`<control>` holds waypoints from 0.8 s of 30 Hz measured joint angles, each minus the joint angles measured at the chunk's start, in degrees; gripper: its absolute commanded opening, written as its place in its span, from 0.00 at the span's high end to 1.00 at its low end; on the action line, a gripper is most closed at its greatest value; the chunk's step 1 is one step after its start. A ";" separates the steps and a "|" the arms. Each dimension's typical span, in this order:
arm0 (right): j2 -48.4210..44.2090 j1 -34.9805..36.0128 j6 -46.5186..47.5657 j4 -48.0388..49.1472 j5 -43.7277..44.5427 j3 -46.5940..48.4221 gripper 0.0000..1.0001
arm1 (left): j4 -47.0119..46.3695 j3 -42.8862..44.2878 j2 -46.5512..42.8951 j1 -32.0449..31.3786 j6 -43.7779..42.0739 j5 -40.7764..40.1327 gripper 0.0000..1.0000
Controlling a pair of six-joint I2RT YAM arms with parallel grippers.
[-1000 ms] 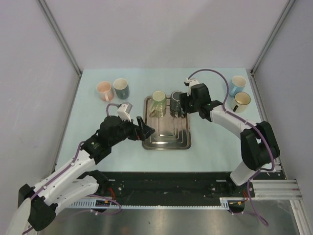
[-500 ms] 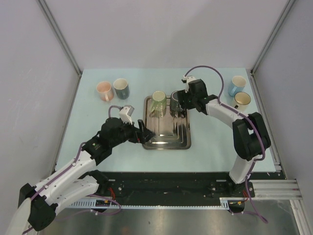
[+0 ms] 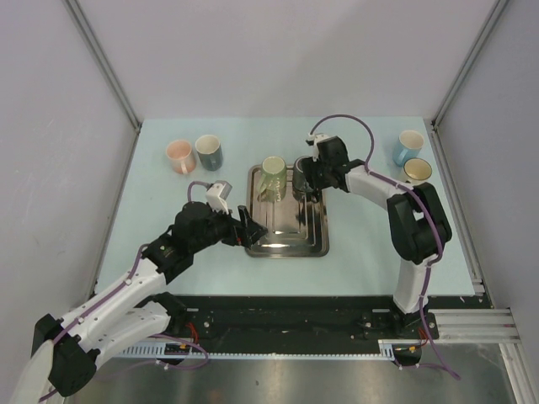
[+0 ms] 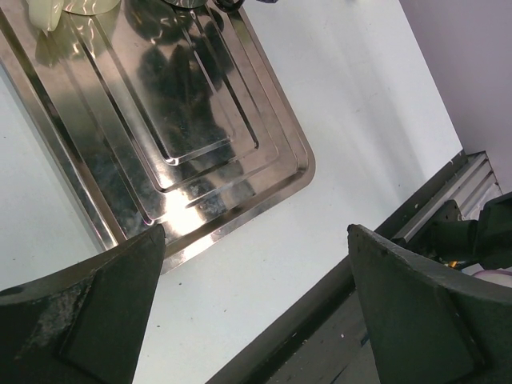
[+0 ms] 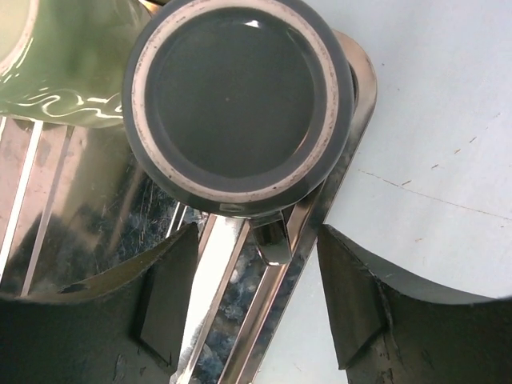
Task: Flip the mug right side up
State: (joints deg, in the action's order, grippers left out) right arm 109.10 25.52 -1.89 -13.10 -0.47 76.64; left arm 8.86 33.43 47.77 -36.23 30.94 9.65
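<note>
A dark grey mug [image 3: 302,173] stands upside down at the far right of the steel tray [image 3: 286,240]. In the right wrist view its base [image 5: 232,96] faces up and its handle [image 5: 272,240] points toward me. My right gripper [image 5: 256,300] is open and hovers just over the mug, with the handle lying between its fingers [image 5: 164,296] and not touching them. A green mug [image 3: 273,176] stands upside down beside the dark one, and it also shows in the right wrist view [image 5: 64,56]. My left gripper [image 3: 250,227] is open and empty over the tray's near left edge [image 4: 240,216].
A pink mug [image 3: 179,155] and a grey-blue mug [image 3: 208,151] stand upright at the far left. A light blue mug [image 3: 409,146] and a cream mug with a dark rim [image 3: 416,172] stand upright at the far right. The black base rail [image 4: 384,264] runs along the near table edge.
My right wrist has shifted left and farther back, settling over the dark mug. My left gripper has stayed almost still at the tray's left edge.
</note>
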 measured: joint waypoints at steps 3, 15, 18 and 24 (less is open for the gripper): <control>0.00 0.50 0.00 -0.42 0.04 0.02 0.36 | -0.04 -0.02 0.00 0.00 0.00 0.00 0.00; 0.00 4.76 -0.02 -1.68 0.92 0.26 0.37 | -0.66 -0.87 -0.07 0.00 0.04 0.02 0.00; 0.00 4.28 -0.15 -2.29 1.36 0.83 0.39 | -0.72 -0.87 -0.11 0.00 0.04 0.04 0.00; 1.11 2.82 -1.14 -3.15 1.51 4.48 0.42 | -0.81 -0.87 -0.11 0.00 0.04 0.04 0.00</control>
State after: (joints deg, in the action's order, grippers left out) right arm 110.21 28.34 -3.03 -16.25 1.04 81.12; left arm 8.05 32.56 47.66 -36.23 30.98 9.69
